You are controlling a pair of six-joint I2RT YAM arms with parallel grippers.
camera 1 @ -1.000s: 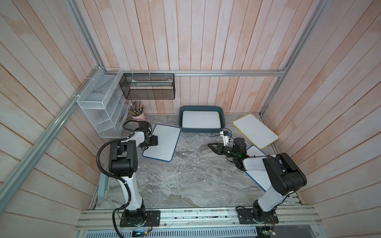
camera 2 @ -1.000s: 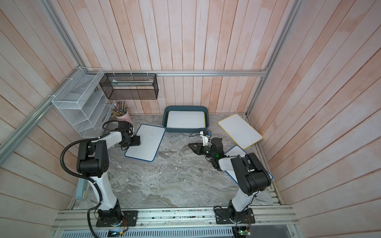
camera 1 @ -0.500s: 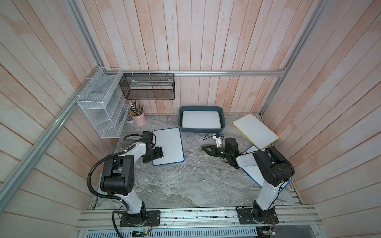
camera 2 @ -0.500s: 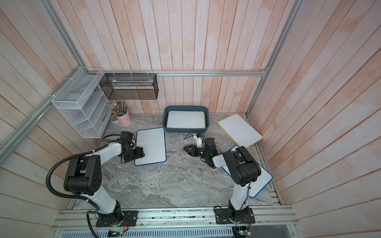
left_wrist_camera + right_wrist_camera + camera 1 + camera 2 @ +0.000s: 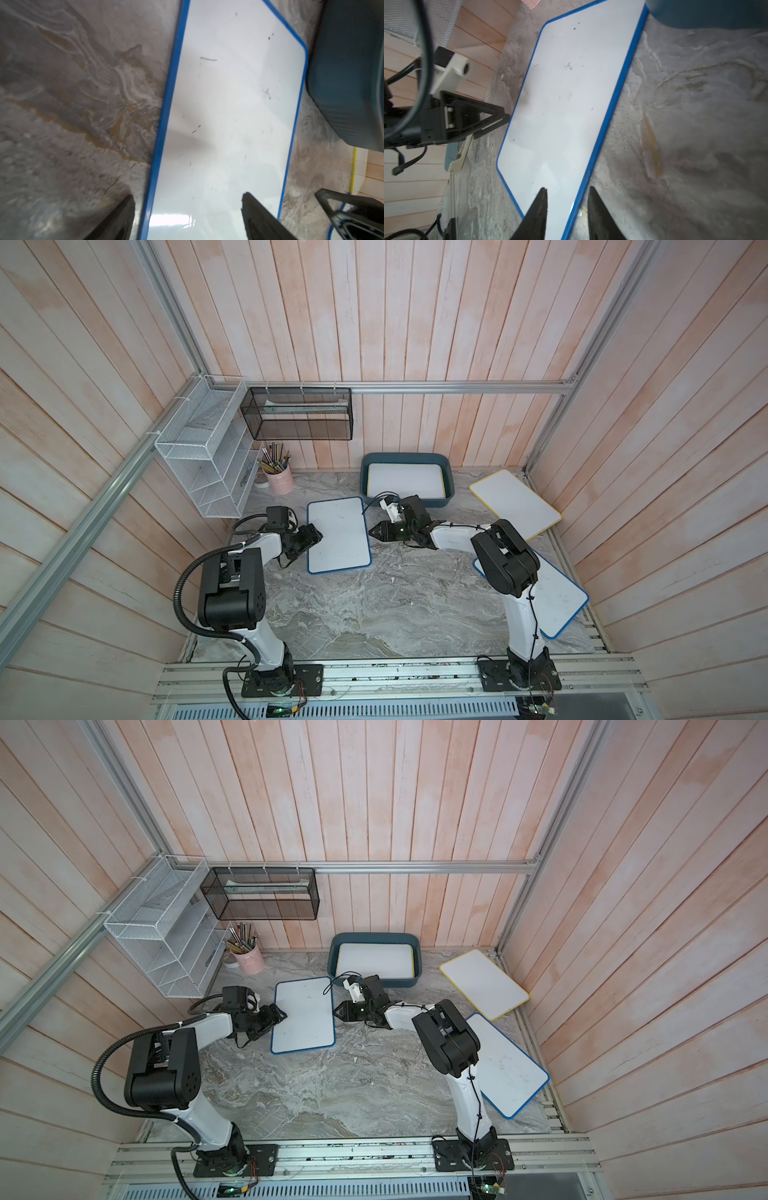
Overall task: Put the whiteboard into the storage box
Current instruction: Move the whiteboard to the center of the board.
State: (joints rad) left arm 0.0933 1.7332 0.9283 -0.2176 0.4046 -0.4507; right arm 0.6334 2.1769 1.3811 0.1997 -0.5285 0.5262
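Observation:
A blue-framed whiteboard [image 5: 340, 531] [image 5: 305, 1017] lies flat on the marble table in front of the teal storage box [image 5: 405, 456] [image 5: 374, 936]. The box holds a yellow-edged board. My left gripper [image 5: 318, 537] [image 5: 188, 197] sits at the board's left edge, open wide, one finger over the white face [image 5: 228, 93] and one over the table. My right gripper [image 5: 372, 532] [image 5: 566, 189] is at the board's right edge. Its jaws stand apart astride the blue frame without touching it; the board [image 5: 571, 93] stretches away from them.
A yellow-framed board [image 5: 515, 504] leans at the right wall, and another blue-framed board [image 5: 557, 597] lies under the right arm. A pink pen cup [image 5: 279, 481], a white wire shelf [image 5: 203, 464] and a black mesh rack [image 5: 301, 414] stand at the back left.
The blue-framed board has slid right and turned from slanted to square with the table, the left gripper following at its edge. The right gripper has moved left up to the board's right edge.

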